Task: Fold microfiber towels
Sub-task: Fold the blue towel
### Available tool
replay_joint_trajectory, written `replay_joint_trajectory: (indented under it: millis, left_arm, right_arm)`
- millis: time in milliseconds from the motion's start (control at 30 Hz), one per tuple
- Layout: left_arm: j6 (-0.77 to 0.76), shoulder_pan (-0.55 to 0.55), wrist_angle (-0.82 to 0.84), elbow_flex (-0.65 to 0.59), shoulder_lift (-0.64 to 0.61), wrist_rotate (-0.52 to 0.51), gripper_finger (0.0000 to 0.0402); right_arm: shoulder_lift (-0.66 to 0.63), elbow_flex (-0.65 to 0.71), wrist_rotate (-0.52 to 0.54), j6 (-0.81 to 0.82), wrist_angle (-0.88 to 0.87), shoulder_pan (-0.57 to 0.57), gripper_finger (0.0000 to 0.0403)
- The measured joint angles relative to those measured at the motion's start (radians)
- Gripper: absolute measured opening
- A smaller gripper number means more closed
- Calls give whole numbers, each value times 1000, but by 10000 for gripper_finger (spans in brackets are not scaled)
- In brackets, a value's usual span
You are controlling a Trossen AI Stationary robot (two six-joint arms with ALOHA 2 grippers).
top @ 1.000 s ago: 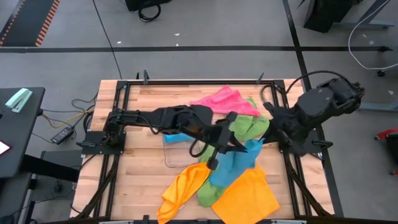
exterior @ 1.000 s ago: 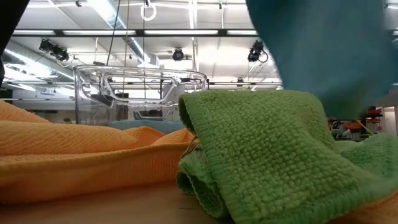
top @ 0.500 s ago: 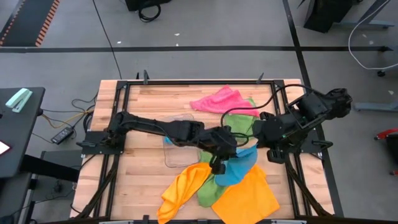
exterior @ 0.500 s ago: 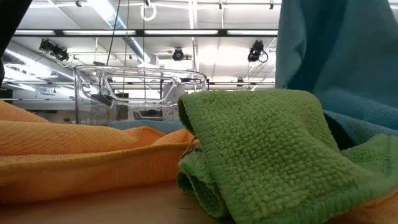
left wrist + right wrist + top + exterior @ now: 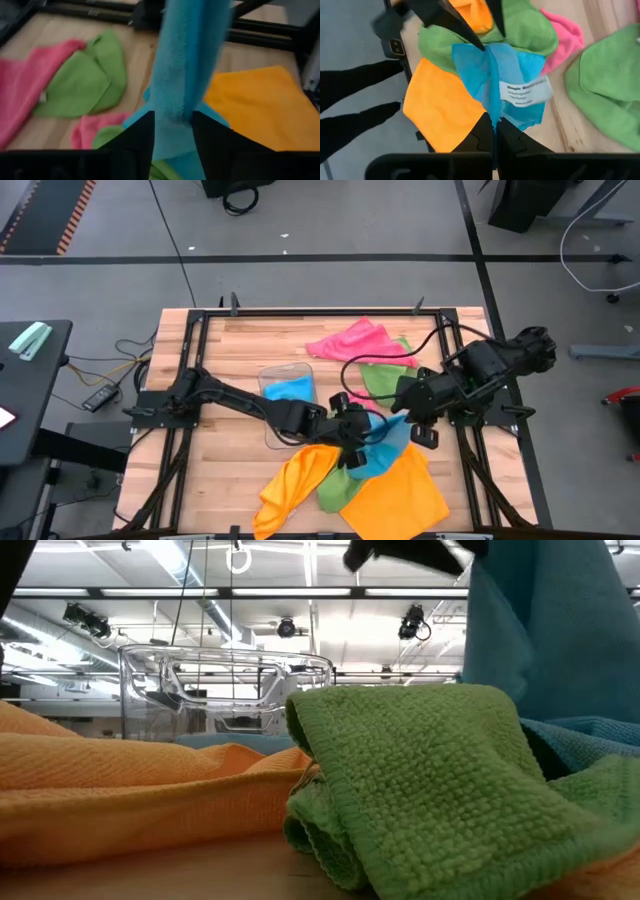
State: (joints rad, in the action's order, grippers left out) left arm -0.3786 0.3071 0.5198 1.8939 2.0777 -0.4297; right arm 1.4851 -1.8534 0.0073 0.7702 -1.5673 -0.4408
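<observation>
Since the earlier frame both arms have lowered the blue towel [image 5: 385, 448] toward the bench [image 5: 230, 370]. The right hand [image 5: 494, 131] pinches its edge; the left hand [image 5: 172, 131], at nine o'clock of it, straddles the hanging strip, grip unclear.

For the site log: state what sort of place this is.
Probably a robotics lab or workshop: a wooden table in a black metal frame on a bare grey floor with loose cables, and ceiling strip lights.

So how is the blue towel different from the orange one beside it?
The blue towel hangs bunched, pinched by the right gripper with the left gripper around it; the orange towel lies spread on the table, untouched. Only the blue towel shows a white label. Both look like the same soft cloth.
</observation>
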Motion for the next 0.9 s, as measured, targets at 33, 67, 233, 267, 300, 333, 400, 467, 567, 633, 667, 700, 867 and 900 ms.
replay_joint_trajectory:
  millis: [33,67,233,267,300,333,400,467,567,633,667,700,867,900]
  left_arm:
    - [-31,-1,-9,-19,0,-8,150]
    - [-62,-1,-12,-33,0,-24,155]
    - [-111,17,-46,-56,1,-56,166]
    - [-113,24,-46,-56,1,-69,166]
    - [-123,31,-45,-56,1,-81,167]
    - [-141,37,-45,-57,1,-95,167]
    - [-185,48,-45,-57,1,-103,167]
    - [-253,58,-41,-57,1,-102,167]
    - [-314,70,-44,-56,12,-107,167]
    - [-320,78,-39,-58,27,-106,167]
    - [-329,80,-57,-57,40,-108,167]
    - [-348,84,-61,-57,49,-108,168]
    - [-400,102,-79,-58,97,-110,188]
    - [-397,106,-77,-58,105,-111,196]
  right_arm:
    - [5,0,0,11,4,0,3]
    - [7,0,0,18,4,0,3]
    - [6,0,-15,67,3,31,3]
    - [5,0,-18,78,3,40,3]
    - [4,0,-19,89,3,50,3]
    - [3,0,-19,97,2,61,3]
    - [6,0,-19,114,2,79,3]
    - [12,0,-19,121,3,94,3]
    - [25,0,-19,121,4,108,3]
    - [36,0,-19,119,13,118,3]
    - [38,0,-19,118,18,124,3]
    - [38,0,-19,118,27,127,3]
    - [38,0,2,117,73,162,4]
    - [37,0,10,117,73,169,4]
